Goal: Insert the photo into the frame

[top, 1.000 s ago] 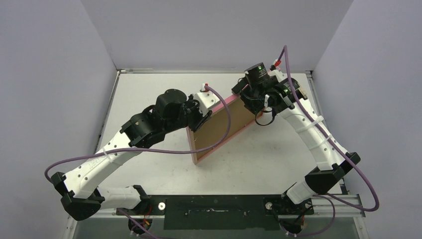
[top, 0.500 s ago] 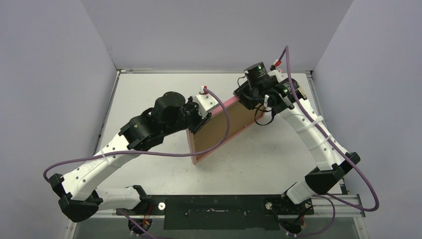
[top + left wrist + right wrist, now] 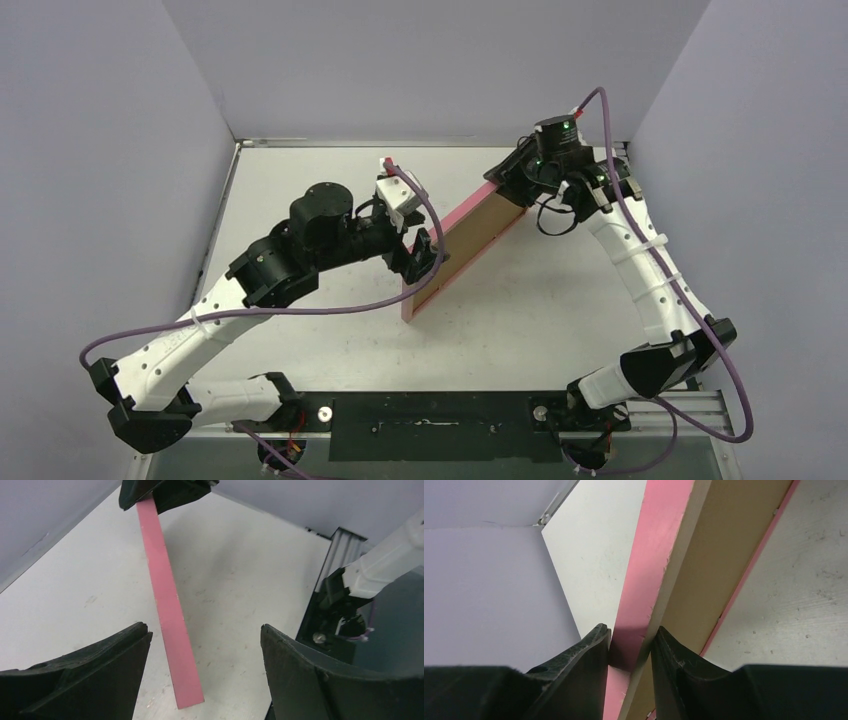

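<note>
Over the middle of the table (image 3: 300,180), the frame (image 3: 462,208) stands on edge, pinched at one end only
At left, the left gripper (image 3: 425,258) is released: in its wrist view its fingers (image 3: 100,670) stand wide apart on either side of the frame's pink edge, touching nothing. The frame slants from a low near corner up to its far right corner, its brown backing board (image 3: 475,232) facing right; whether the low corner rests on the table I cannot tell. At right, the right gripper (image 3: 503,180) is clamped on that high corner, pads (image 3: 589,645) pressing the pink rim
</note>
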Motion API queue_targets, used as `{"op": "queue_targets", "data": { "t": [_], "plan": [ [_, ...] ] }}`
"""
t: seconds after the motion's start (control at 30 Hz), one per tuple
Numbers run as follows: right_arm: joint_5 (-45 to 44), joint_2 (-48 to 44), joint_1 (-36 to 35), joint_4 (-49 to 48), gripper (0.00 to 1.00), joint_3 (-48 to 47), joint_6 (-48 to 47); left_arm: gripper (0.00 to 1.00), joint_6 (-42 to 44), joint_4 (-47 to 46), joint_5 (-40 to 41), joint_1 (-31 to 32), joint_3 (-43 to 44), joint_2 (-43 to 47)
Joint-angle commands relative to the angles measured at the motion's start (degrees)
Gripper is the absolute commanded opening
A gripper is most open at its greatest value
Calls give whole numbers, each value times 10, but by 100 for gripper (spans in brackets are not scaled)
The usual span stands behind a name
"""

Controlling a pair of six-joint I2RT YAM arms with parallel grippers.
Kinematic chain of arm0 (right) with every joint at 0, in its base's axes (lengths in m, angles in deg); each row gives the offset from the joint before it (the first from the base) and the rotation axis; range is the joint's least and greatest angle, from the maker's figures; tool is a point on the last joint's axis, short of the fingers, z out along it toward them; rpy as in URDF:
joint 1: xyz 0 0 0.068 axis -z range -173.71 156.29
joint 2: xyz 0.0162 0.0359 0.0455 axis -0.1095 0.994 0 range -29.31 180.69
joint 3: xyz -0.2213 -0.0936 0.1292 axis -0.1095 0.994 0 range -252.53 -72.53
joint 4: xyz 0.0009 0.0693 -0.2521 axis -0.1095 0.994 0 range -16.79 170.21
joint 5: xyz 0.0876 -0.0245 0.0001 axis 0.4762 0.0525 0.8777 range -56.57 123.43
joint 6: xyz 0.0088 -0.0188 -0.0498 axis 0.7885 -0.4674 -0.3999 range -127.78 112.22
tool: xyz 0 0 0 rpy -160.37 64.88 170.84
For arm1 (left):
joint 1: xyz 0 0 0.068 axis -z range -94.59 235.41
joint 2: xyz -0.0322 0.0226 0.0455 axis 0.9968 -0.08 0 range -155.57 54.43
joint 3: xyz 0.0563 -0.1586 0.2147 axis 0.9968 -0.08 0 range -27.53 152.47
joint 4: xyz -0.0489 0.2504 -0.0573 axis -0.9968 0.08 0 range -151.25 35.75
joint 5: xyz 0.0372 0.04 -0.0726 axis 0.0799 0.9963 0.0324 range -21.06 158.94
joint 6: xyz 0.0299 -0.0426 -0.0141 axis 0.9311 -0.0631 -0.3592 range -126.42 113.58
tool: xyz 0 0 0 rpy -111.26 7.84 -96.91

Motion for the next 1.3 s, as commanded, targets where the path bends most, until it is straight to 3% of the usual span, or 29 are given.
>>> {"op": "queue_targets", "data": {
  "t": [0.0, 0.1, 0.37, 0.73, 0.97, 1.27],
  "plan": [
    [112, -16, 55, -57, 13, 37, -98, 79, -74, -106, -52, -3, -12, 12],
    [178, -53, 94, -99, 15, 101, -105, 79, -83, -109, -29, -4, -20, 9],
    [256, -158, 182, -143, 16, 279, -125, 81, -112, -116, 53, -23, -51, -7],
    [287, -219, 208, -320, 14, 473, -90, 81, -197, -119, -29, -151, -99, -60],
    [286, -145, 208, -455, 13, 510, -83, 81, -182, -68, -64, -246, -103, -121],
    [297, -33, 210, -431, 16, 486, -155, 81, -150, -27, -109, -349, -63, -264]
  ]
}}
